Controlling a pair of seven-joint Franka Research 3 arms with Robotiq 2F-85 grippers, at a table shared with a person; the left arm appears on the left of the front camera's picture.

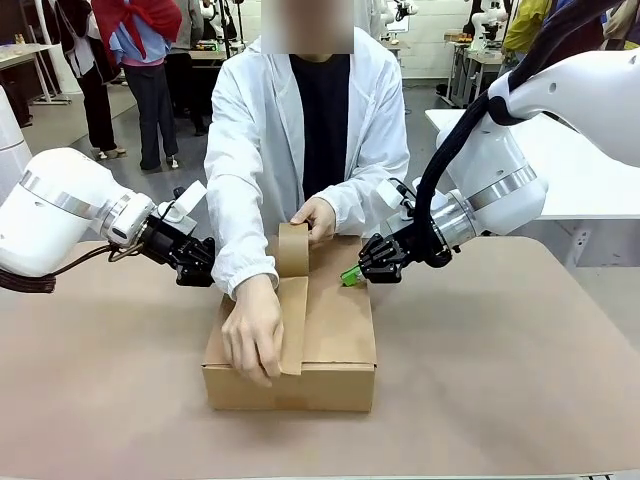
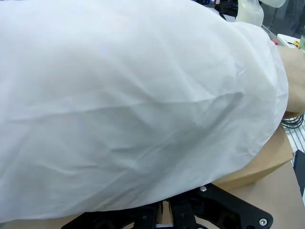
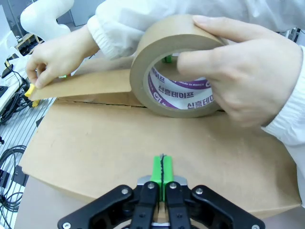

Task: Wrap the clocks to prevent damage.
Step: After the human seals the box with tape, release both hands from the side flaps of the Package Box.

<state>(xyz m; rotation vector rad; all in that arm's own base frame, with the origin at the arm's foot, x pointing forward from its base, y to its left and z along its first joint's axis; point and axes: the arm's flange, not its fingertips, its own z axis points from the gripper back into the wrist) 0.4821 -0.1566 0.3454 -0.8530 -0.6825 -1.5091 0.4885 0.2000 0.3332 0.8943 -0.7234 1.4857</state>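
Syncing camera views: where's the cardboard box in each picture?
Front view: cardboard box at table centre, under the person's hands, between the two grippers.
Left wrist view: a tan corner of it at right, below the white sleeve.
Right wrist view: its top spans the lower middle, just beyond the shut right gripper.
Shared landmark: the white sleeve.

A pale brown worktop [image 1: 500, 380] spans the front view. A closed brown cardboard box [image 1: 335, 345] sits directly on it, near the middle toward the far edge, its flaps level on top.
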